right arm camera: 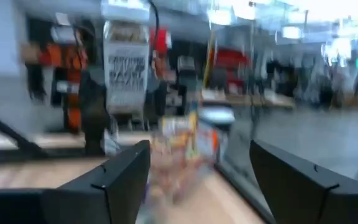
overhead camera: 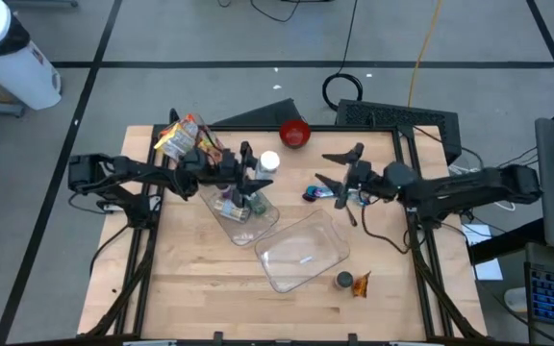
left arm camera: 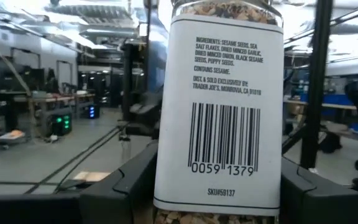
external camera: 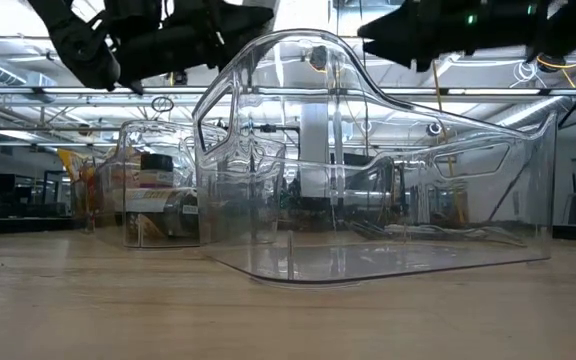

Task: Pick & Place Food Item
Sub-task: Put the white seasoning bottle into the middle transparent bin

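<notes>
The seasoning jar [left arm camera: 219, 112] fills the left wrist view, its cap and base cut off by the picture's edges and its label hiding whatever stands behind it. The right wrist view is smeared with blur, so the orange packet [right arm camera: 188, 146] ahead cannot be identified. In the low view both arms are cut off at the top.
</notes>
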